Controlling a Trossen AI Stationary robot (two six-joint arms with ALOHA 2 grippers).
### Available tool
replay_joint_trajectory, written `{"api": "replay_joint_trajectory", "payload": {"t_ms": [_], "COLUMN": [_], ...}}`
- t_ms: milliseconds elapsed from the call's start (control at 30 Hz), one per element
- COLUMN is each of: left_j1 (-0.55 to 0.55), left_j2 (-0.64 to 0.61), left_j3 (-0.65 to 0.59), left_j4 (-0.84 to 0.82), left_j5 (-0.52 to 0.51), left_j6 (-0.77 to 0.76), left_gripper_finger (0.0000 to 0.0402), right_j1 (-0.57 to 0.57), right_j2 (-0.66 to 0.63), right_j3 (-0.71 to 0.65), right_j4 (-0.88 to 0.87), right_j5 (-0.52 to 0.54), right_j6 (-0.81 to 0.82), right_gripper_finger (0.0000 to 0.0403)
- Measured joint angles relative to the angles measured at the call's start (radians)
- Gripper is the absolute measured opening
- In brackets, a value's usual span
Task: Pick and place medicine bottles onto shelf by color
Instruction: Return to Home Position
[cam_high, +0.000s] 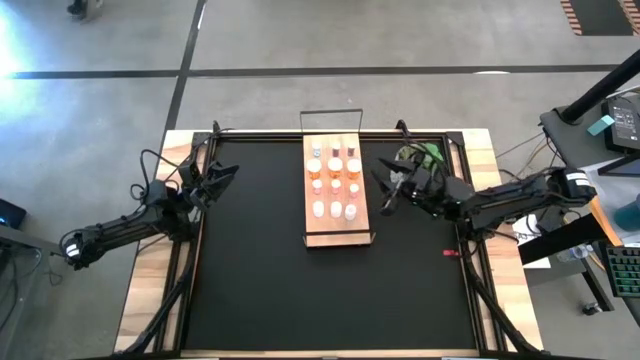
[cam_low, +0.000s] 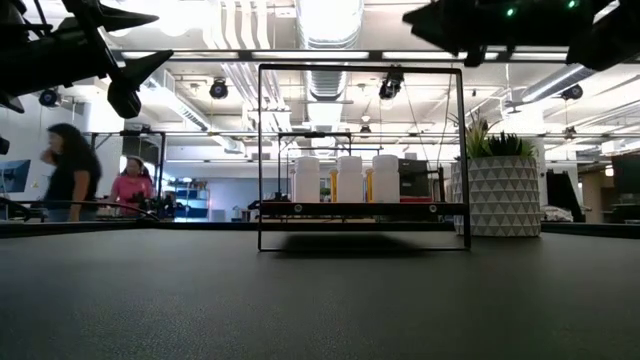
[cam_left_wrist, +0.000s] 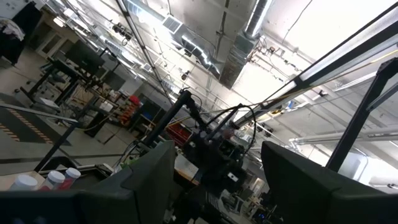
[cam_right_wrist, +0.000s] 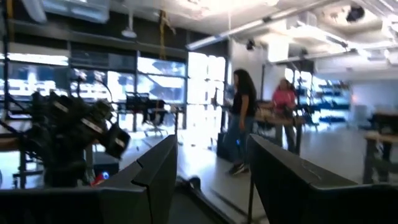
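Observation:
The light-wood shelf (cam_high: 335, 232) with a thin dark wire frame (cam_low: 262, 150) stands in the middle of the black mat. Several medicine bottles (cam_high: 335, 183) stand upright on it in rows: orange ones farther back, pink in the middle, white at the near end (cam_low: 340, 178). My left gripper (cam_high: 225, 173) hangs open and empty above the mat's far left, clear of the shelf; its wrist view shows three bottle caps (cam_left_wrist: 53, 180). My right gripper (cam_high: 385, 187) hangs open and empty just right of the shelf, raised above the mat.
A green plant in a white patterned pot (cam_low: 500, 190) stands at the far right of the mat (cam_high: 420, 155), close behind my right gripper. A small red object (cam_high: 450, 252) lies on the mat near its right edge. People stand in the room beyond (cam_low: 70, 170).

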Motion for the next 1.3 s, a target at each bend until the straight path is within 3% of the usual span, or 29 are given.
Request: {"api": "replay_joint_trajectory", "payload": {"t_ms": [200, 367, 533, 833, 1300], "left_j1": [0.0, 0.0, 0.0, 0.0, 0.0], "left_j2": [0.0, 0.0, 0.0, 0.0, 0.0], "left_j3": [0.0, 0.0, 0.0, 0.0, 0.0], "left_j4": [0.0, 0.0, 0.0, 0.0, 0.0], "left_j5": [0.0, 0.0, 0.0, 0.0, 0.0], "left_j6": [0.0, 0.0, 0.0, 0.0, 0.0], "left_gripper_finger": [0.0224, 0.0224, 0.0224, 0.0224, 0.0224], "right_j1": [0.0, 0.002, 0.002, 0.002, 0.002], "right_j2": [-0.1, -0.166, -0.292, -0.527, -0.757], "right_j3": [-0.012, -0.037, -0.107, -0.225, -0.238], "right_j4": [-0.072, -0.215, -0.359, -0.427, -0.753], "right_j5": [-0.066, -0.093, -0.195, -0.318, -0.319], "right_j6": [-0.004, 0.134, 0.275, 0.237, 0.272], "right_gripper_finger": [0.0183, 0.0183, 0.0183, 0.0183, 0.0183]}}
